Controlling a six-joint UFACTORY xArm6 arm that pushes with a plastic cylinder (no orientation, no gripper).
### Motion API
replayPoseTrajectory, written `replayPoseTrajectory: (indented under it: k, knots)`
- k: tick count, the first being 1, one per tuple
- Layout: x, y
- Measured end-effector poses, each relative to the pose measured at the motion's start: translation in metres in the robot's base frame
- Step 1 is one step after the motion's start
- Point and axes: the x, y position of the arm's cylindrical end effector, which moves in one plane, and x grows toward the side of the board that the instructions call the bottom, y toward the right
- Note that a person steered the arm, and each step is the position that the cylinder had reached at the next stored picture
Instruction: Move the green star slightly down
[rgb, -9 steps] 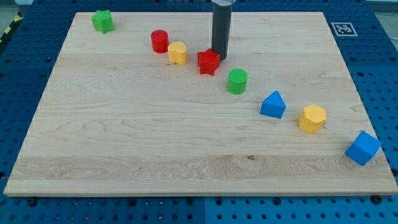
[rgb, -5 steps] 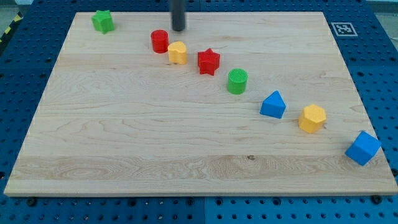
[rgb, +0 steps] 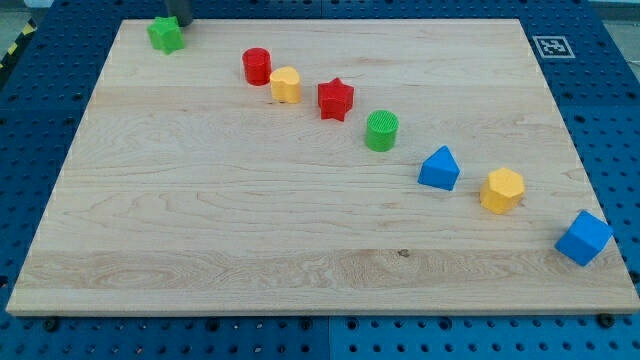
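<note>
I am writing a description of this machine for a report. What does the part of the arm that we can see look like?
Only a short piece shows: my tip, the end of a straight dark grey rod, cut off by the view's top edge. It looks plain and smooth, with no visible cables or markings. It sits just above and right of the green star.

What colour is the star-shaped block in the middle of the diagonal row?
Red. The red star shows plainly in the camera view, between the yellow block and the green cylinder.
</note>
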Motion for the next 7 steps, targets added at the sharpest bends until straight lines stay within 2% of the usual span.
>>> replayPoseTrajectory:
  k: [1,3,4,5,6,7]
  knots:
    - [0.006,-0.002]
    - [0.078,0.079]
    - [0.05,0.082]
    - [0.004,0.059]
    - [0.0,0.008]
    - [0.007,-0.015]
